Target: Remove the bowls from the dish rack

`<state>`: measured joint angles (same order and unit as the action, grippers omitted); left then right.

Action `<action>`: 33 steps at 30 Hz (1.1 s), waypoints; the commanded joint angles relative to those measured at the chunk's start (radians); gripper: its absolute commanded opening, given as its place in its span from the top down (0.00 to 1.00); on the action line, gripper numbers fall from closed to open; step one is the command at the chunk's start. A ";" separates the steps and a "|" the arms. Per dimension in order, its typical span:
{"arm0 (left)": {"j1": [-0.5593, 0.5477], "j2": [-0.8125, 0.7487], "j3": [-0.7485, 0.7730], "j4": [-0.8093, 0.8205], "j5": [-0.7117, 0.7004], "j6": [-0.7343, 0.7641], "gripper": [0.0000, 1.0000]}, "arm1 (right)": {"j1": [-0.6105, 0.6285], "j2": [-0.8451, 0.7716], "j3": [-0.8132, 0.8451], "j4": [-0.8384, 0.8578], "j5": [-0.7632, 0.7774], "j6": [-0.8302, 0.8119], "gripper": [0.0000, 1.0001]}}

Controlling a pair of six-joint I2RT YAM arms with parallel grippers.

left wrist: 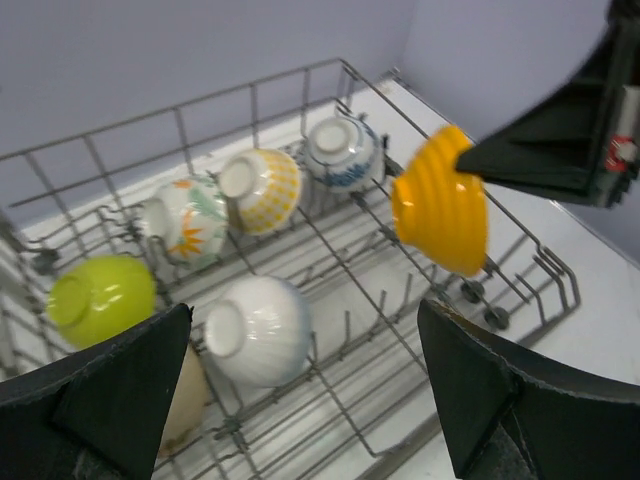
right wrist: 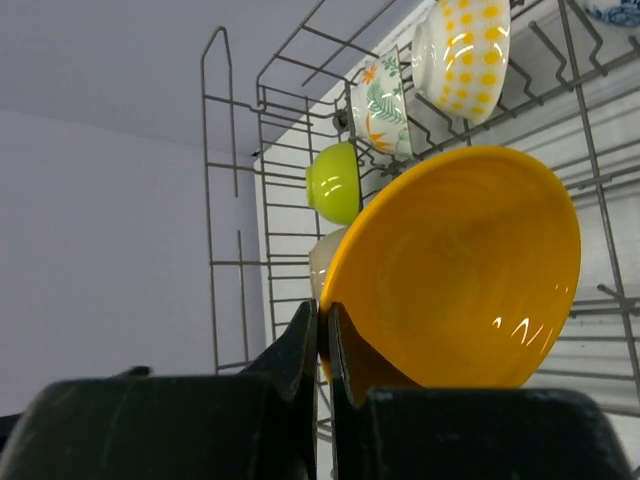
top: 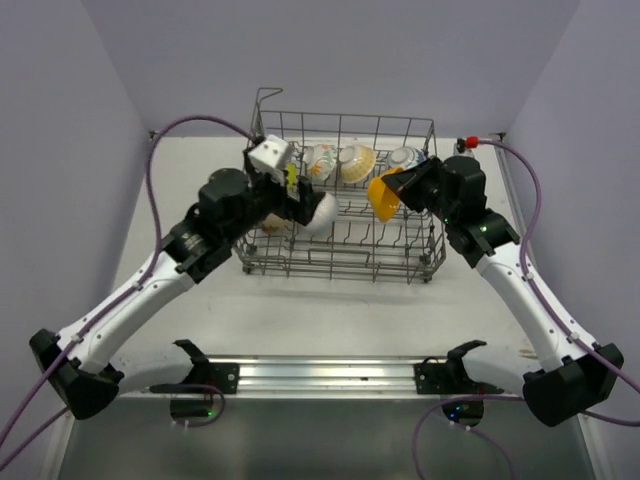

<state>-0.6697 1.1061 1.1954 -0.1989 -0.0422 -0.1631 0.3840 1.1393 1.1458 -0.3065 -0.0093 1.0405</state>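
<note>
The grey wire dish rack (top: 340,262) stands at the table's middle back. My right gripper (right wrist: 324,322) is shut on the rim of the orange-yellow bowl (right wrist: 460,270) and holds it above the rack's right side (top: 384,195). My left gripper (left wrist: 300,370) is open above the rack's left part, over the plain white bowl (left wrist: 258,330). The lime-yellow bowl (left wrist: 100,298), a floral bowl (left wrist: 185,218), a yellow-patterned white bowl (left wrist: 260,188), a blue-patterned bowl (left wrist: 343,150) and a beige bowl (left wrist: 185,400) sit in the rack.
The rack's raised wire loop (top: 264,100) stands at its back left corner. Purple cables (top: 160,150) run along both arms. Pale walls close in on three sides. A metal rail (top: 330,375) lies along the near edge.
</note>
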 commanded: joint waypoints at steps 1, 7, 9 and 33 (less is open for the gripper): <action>-0.149 0.108 0.039 -0.004 -0.131 0.027 0.00 | 0.024 -0.019 0.012 0.044 0.100 0.145 1.00; -0.341 0.253 0.068 0.050 -0.245 0.007 0.00 | 0.067 -0.049 0.011 0.034 0.167 0.208 1.00; -0.372 0.297 0.085 0.047 -0.283 -0.009 0.00 | 0.073 -0.056 0.009 0.033 0.169 0.214 1.00; -0.422 0.442 0.089 0.251 -0.452 -0.179 0.20 | 0.112 -0.193 -0.124 0.041 0.180 0.342 1.00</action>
<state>-1.0718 1.5394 1.2552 -0.0231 -0.4099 -0.3309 0.4889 0.9775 1.0161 -0.3141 0.1471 1.3476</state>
